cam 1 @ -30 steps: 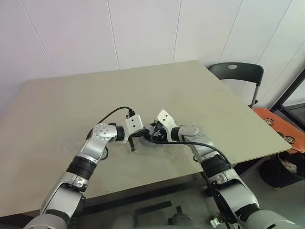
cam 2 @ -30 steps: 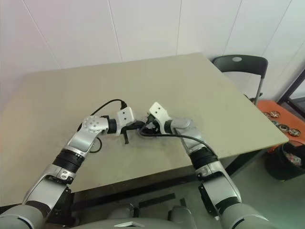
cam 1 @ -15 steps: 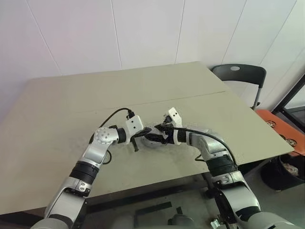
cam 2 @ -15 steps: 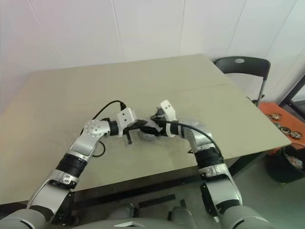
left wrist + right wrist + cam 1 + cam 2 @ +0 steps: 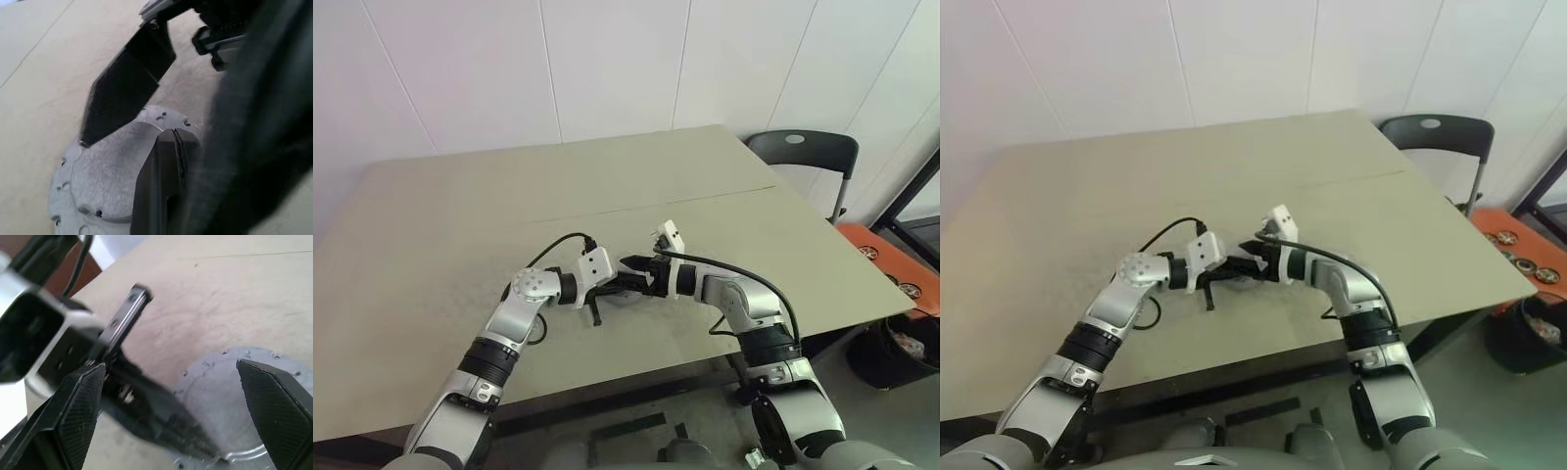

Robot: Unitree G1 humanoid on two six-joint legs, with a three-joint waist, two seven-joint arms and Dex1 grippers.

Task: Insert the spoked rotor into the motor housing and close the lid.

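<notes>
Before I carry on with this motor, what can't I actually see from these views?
- Housing windings and rotor: under the grey lid, left wrist view.
- Lid's near edge: behind the left pincer, which is shut.
- Lid's lower edge: cut off in the right wrist view, between the open right pincer fingers.
- Head views: the assembly is behind both pincers.

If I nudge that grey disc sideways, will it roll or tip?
Probably neither: the grey disc lies flat on the table, so it should slide. It looks like stiff cast metal, likely heavy for its size. Its thin edge may be hard for the right tool to catch.
</notes>
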